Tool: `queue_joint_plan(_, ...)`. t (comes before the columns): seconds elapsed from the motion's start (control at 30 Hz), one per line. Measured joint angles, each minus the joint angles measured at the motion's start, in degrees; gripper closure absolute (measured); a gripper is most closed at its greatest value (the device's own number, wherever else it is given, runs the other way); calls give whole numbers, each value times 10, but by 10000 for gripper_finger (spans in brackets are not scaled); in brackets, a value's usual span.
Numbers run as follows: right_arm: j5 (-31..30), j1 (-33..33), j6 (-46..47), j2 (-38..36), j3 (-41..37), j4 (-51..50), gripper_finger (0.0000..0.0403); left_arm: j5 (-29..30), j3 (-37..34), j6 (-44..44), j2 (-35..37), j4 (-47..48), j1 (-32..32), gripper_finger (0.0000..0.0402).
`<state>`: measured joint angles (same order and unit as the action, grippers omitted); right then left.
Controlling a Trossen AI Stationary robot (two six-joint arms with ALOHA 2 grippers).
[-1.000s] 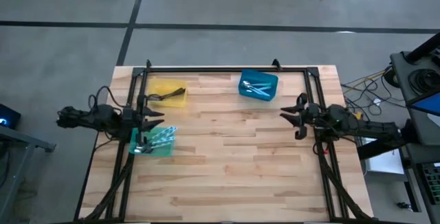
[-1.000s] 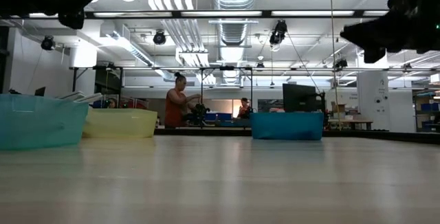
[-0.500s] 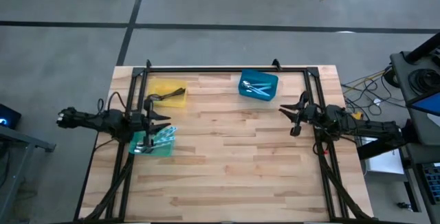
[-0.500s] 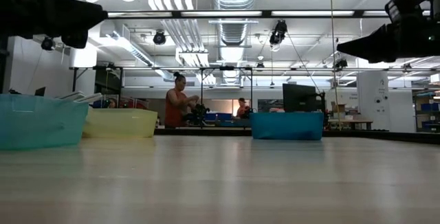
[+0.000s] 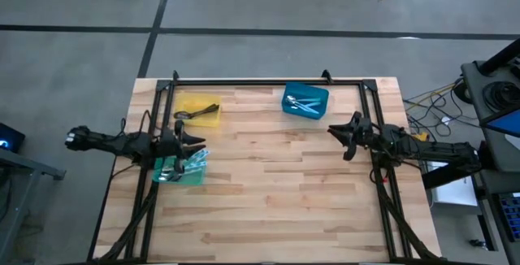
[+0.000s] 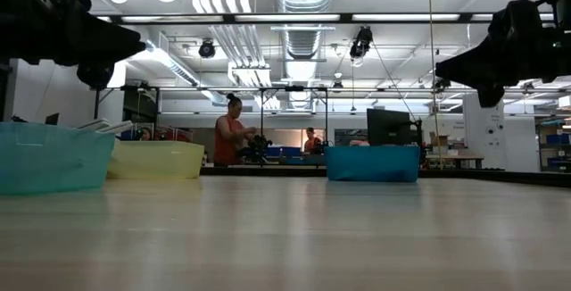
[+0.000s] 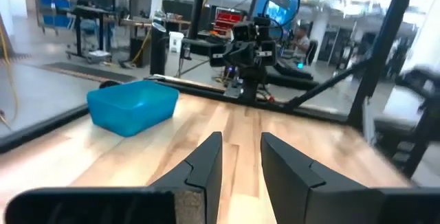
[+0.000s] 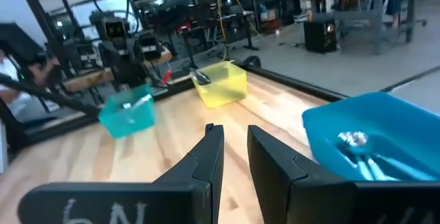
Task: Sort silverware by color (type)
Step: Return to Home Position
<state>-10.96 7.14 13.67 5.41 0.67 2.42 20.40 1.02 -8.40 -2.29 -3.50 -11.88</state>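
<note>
1. The left gripper (image 5: 195, 142) hangs above the left side of the wooden table (image 5: 268, 192), its jaws a narrow gap apart and holding nothing.
2. The green bin (image 5: 195, 180) sits just below and beside those jaws, carrying a bundle of pale, silvery utensils (image 5: 185, 164).
3. The yellow bin (image 5: 203, 102) stands near the left jaws, off to 1 side of them, with a black spoon (image 5: 188, 115) lying in it.
4. The right gripper (image 5: 335, 139) hovers over the table's right side, its jaws likewise slightly parted, with only tabletop showing between them.
5. The blue bin (image 5: 319, 94) stands near the right jaws, off to 1 side and a little ahead, holding blue-handled spoons (image 5: 302, 105).
6. The 2 grippers point at each other, well apart, and the left jaws frame the other arm far ahead across the boards.
7. A person (image 6: 230, 132) stands in the workshop beyond the table, well clear of both sets of jaws.
</note>
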Motion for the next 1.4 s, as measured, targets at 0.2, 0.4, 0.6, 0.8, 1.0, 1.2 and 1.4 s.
queue_joint_plan(0.2,0,0,28,0,0,0,346,0,1,-10,-10,-5,0,320)
queue_joint_plan(0.4,0,0,28,0,0,0,346,0,1,39,-17,-6,0,319)
queue_joint_plan(0.6,0,0,28,0,0,0,346,0,2,40,-23,-6,0,319)
queue_joint_plan(0.8,0,0,27,0,0,0,346,0,2,40,-28,-6,0,319)
queue_joint_plan(1.0,0,0,28,0,0,0,346,0,2,40,-30,-6,0,319)
queue_joint_plan(1.2,0,0,28,0,0,0,346,0,2,40,-30,-6,0,319)
queue_joint_plan(1.4,0,0,27,0,0,0,346,0,2,40,-30,-6,0,319)
